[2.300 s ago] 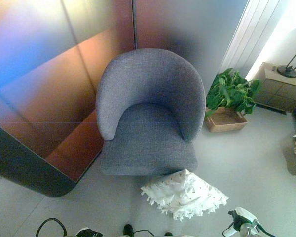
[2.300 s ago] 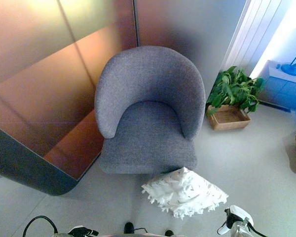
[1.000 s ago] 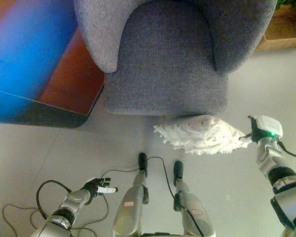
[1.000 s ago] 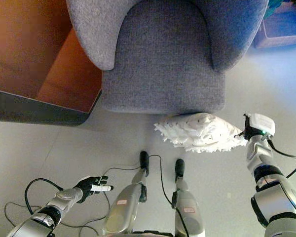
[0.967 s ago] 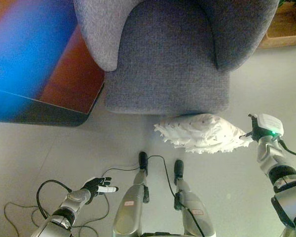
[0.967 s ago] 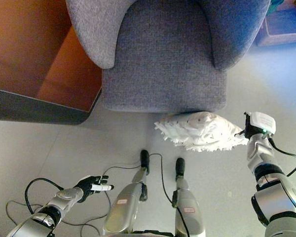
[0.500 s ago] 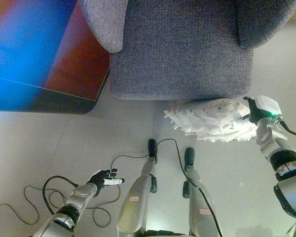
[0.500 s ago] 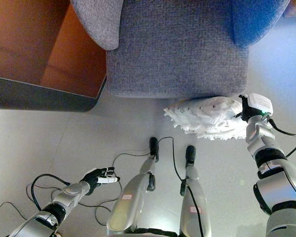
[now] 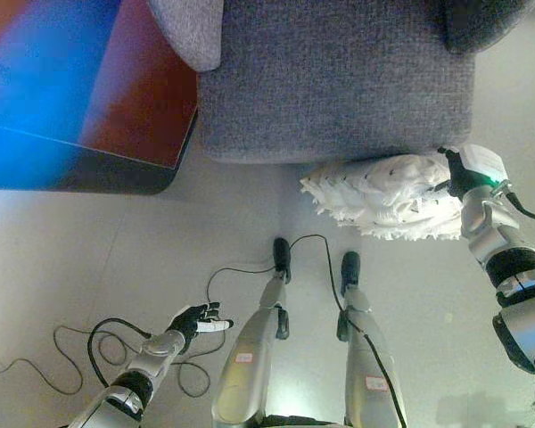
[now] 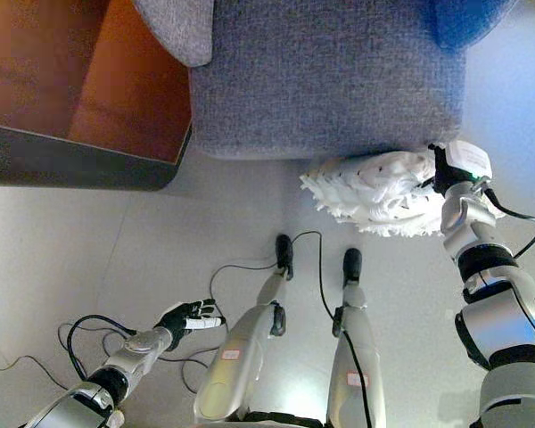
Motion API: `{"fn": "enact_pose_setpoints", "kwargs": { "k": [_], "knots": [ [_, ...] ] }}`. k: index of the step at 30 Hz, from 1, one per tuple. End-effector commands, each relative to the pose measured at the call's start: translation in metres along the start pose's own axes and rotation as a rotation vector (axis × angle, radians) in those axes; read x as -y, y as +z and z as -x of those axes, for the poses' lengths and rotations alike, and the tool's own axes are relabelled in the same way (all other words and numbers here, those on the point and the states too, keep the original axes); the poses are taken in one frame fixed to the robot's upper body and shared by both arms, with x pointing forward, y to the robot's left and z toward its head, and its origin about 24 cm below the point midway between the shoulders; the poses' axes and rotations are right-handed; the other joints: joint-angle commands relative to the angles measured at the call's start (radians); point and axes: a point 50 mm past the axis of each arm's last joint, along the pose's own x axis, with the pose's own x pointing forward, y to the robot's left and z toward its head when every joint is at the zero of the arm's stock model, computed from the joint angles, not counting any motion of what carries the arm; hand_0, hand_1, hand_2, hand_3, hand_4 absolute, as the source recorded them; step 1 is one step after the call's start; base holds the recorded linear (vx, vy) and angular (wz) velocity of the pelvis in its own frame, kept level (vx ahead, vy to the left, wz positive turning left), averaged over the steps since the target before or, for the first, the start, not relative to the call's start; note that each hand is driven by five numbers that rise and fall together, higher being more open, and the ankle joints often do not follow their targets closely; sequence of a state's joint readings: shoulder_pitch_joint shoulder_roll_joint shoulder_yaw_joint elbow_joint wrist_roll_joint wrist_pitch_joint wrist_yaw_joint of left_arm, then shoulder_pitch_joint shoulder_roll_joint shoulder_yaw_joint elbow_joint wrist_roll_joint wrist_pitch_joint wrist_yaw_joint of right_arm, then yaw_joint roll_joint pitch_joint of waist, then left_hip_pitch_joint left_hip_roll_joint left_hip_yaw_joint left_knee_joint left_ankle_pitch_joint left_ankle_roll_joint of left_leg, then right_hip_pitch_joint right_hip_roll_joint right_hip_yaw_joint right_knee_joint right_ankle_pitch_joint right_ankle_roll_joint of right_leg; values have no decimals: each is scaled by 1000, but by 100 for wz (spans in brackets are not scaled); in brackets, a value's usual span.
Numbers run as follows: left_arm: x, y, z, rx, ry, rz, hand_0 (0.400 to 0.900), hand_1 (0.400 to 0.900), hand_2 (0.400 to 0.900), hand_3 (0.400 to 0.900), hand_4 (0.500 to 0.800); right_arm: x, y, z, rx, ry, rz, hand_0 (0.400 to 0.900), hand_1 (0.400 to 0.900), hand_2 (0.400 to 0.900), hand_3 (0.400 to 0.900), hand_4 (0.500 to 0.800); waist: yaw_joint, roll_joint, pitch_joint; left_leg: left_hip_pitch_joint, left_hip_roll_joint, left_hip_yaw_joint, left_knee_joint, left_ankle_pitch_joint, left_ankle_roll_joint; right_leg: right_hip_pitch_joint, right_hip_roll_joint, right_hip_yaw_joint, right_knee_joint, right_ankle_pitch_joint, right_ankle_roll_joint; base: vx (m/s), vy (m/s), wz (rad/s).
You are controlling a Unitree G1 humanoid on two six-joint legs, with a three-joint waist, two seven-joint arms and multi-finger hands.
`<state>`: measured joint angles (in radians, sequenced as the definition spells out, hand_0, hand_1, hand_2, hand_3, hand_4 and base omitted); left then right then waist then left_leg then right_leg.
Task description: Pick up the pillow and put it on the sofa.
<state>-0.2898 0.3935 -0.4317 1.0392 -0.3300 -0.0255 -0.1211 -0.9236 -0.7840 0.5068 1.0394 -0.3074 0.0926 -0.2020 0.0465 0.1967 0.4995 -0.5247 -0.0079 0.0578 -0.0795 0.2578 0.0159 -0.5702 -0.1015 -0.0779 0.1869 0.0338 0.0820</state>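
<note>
Hanging low at the near left, away from the work, with fingers loosely spread and holding nothing: the left hand (image 9: 194,318), idle over the grey floor (image 9: 89,259). Reaching in from the right, the right hand (image 10: 443,176) meeting the far right end of the white fringed pillow (image 9: 383,193); impossible to tell whether closed on the fabric, the fingers being buried against it. Lying on the floor tight against the front edge of the grey armchair (image 9: 339,80), the pillow, not yet on the seat. Sitting about as close to that front edge as half a second ago, with the whole scene sliding upward in view, so the camera moving more than the pillow shifting; the hand riding further onto the pillow's end than a second ago. Suggesting, as a judgement only, a grasp being secured ahead of the lift onto the seat just beyond. Standing further back at the left, a dark-based wooden panel (image 10: 80,98) beside the armchair.
</note>
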Motion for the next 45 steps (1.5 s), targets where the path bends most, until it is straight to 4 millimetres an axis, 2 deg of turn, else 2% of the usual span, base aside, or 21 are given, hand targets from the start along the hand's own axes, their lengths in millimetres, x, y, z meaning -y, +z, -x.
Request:
{"fn": "enact_pose_setpoints", "kwargs": {
  "k": [1,11,12,13,14,19,22,26,31,37,45],
  "knots": [
    [2,-15,3,-38,10,18,900,900,900,900,800,72,11,-9,58,-171,30,900,900,900,900,800,12,13,21,29,-40,-41,-8,-61,-55,-8,-25,-30,-78,79,29,0,0,0],
    [1,-11,3,-20,23,17,900,900,900,900,800,74,26,-11,132,-53,-25,900,900,900,900,800,22,11,21,23,-38,-46,-3,-59,-56,-18,-27,-36,-67,76,28,-2,-1,0],
    [0,-10,3,-18,23,17,900,900,900,900,800,76,27,-11,136,-46,-36,625,625,625,625,635,23,12,21,23,-39,-47,-3,-57,-56,-17,-27,-36,-67,76,28,-18,-8,5],
    [0,-10,3,-16,23,16,900,900,900,900,800,80,29,-11,142,-49,-36,480,480,480,480,548,24,13,21,23,-39,-50,-3,-57,-56,-19,-26,-35,-64,75,27,-14,-5,4],
    [0,-11,3,-17,23,17,900,900,900,900,800,81,31,-11,145,-45,-38,400,400,400,400,500,23,13,21,23,-40,-52,-2,-57,-57,-20,-25,-34,-62,74,27,0,0,0],
    [0,-14,4,-23,35,21,900,900,900,900,800,86,33,-11,157,-46,-57,400,400,400,400,500,22,14,21,22,-40,-60,-4,-53,-56,-24,-20,-27,-61,75,25,0,0,0],
    [0,-17,5,-23,36,28,900,900,900,900,800,91,29,-11,131,-82,-133,400,400,400,400,500,20,17,21,26,-40,-62,-2,-56,-56,-23,-18,-25,-52,69,24,0,0,0],
    [3,-17,4,-20,35,31,900,900,900,900,800,90,24,-11,129,-72,-126,400,400,400,400,500,22,19,21,26,-40,-58,0,-56,-56,-24,-24,-31,-49,70,26,1,6,-1],
    [3,-18,5,-19,39,33,900,900,900,900,800,92,29,-10,165,-80,-120,400,400,400,400,500,23,13,21,34,-37,-48,-2,-61,-55,-15,-26,-40,-53,69,27,-1,9,-3],
    [-2,-25,8,-35,37,38,900,900,900,900,800,89,42,-5,285,-57,-79,400,400,400,400,500,18,-11,21,79,-27,-40,-7,-70,-57,34,-28,-55,-68,69,28,1,2,-5],
    [-9,-36,13,-74,42,46,900,900,900,900,800,103,73,8,460,-76,-35,400,400,400,400,500,9,-55,20,170,-15,-39,-8,-91,-63,131,-26,-68,-88,64,29,2,-2,0]
  ]
}}
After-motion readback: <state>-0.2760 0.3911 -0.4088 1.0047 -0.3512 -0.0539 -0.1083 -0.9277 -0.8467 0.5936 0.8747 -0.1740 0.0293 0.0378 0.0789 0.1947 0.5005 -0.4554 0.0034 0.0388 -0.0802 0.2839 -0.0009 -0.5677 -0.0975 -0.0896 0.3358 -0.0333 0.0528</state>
